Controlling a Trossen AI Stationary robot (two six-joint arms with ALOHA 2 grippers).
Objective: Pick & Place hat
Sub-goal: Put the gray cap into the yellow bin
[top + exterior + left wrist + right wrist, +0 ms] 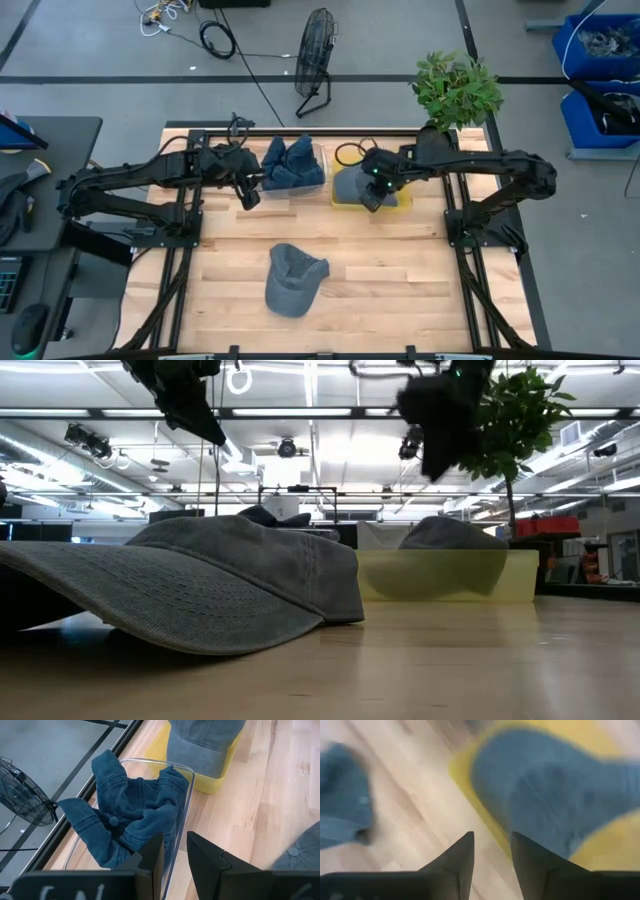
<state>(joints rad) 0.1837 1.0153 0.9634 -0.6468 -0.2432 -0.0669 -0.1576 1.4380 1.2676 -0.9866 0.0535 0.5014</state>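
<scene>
A grey cap point(293, 278) point(200, 590) lies flat on the wooden table, nearer its front edge, touched by no gripper. A second grey cap point(350, 183) point(555, 795) sits in a yellow bin point(400, 203) point(450, 575). Dark blue caps point(290, 162) point(130, 810) are heaped in a clear bin point(185, 805). My left gripper point(250, 195) point(175, 855) hovers open beside the clear bin's near left corner. My right gripper point(372, 200) point(492, 855) hangs open above the yellow bin's near edge, over the cap there.
Both bins stand side by side at the table's far edge. A potted plant point(457, 90) stands at the table's far edge toward the right and a floor fan point(315, 60) sits beyond the far edge. Bare wood point(400, 280) lies around the loose cap.
</scene>
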